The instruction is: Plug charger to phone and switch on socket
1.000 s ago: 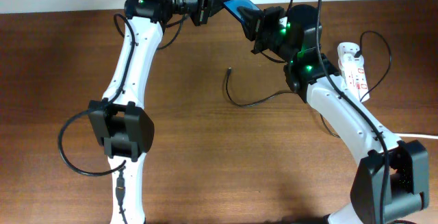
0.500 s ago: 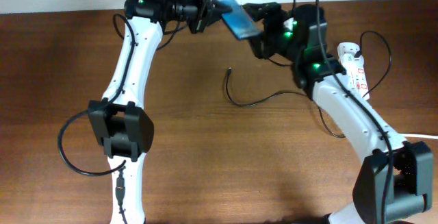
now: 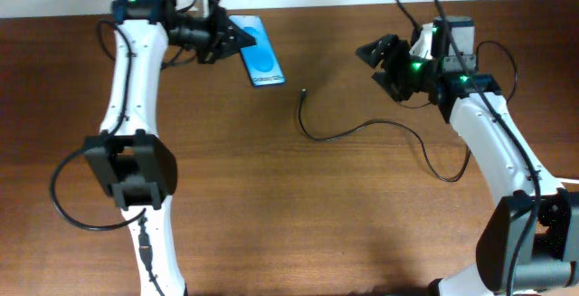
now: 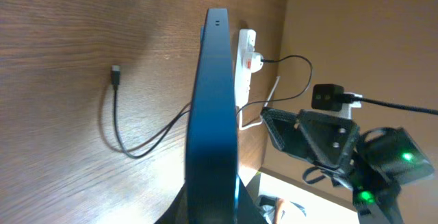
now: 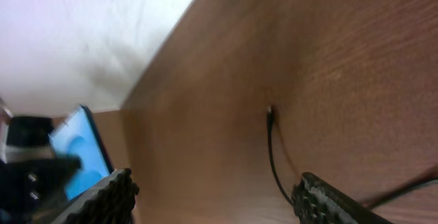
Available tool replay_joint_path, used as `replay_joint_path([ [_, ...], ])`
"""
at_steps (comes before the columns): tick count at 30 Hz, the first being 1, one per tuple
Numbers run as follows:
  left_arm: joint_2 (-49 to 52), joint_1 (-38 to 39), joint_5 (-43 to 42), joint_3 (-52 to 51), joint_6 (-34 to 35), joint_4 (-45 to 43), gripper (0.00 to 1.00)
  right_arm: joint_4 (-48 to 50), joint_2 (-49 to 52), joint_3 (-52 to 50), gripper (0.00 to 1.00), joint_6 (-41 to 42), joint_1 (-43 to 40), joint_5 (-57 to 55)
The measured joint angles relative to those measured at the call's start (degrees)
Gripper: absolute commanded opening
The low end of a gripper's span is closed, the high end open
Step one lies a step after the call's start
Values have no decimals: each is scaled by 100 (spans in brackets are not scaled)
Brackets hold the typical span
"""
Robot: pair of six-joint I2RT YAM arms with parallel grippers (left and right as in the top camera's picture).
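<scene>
My left gripper (image 3: 223, 36) is shut on the phone (image 3: 261, 53), whose blue screen shows from overhead at the table's far left-centre. In the left wrist view the phone (image 4: 212, 107) is edge-on above the wood, clamped at its lower end. The charger is a thin black cable (image 3: 362, 128) lying on the table, its plug tip (image 3: 302, 93) free, right of the phone. The tip (image 4: 116, 73) also shows from the left wrist and the tip (image 5: 269, 112) from the right wrist. My right gripper (image 3: 373, 61) stands open and empty, right of the tip. The socket (image 4: 245, 56) lies near the far edge.
The right arm (image 3: 488, 142) covers the socket's place in the overhead view. A white plug with its black cord (image 4: 287, 63) sits in the socket. Beyond the table's far edge rises a pale wall (image 5: 82, 32). The left arm (image 3: 131, 106) runs down the left side.
My right gripper has opened, let go of the phone and drawn back to the right. My left gripper has carried the phone leftwards and lower. The charger cable has not moved.
</scene>
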State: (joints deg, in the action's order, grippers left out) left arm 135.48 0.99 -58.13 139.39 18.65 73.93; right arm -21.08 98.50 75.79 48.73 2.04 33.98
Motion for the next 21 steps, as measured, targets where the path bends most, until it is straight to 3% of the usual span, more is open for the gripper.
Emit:
replay_joint_path([
  [4, 0, -393, -245, 0, -337, 280, 0, -42, 348, 0, 41, -264, 302, -24],
  [21, 0, -553, -35, 0, -568, 603, 0, 734, 1814, 0, 37, -369, 1576, -1145],
])
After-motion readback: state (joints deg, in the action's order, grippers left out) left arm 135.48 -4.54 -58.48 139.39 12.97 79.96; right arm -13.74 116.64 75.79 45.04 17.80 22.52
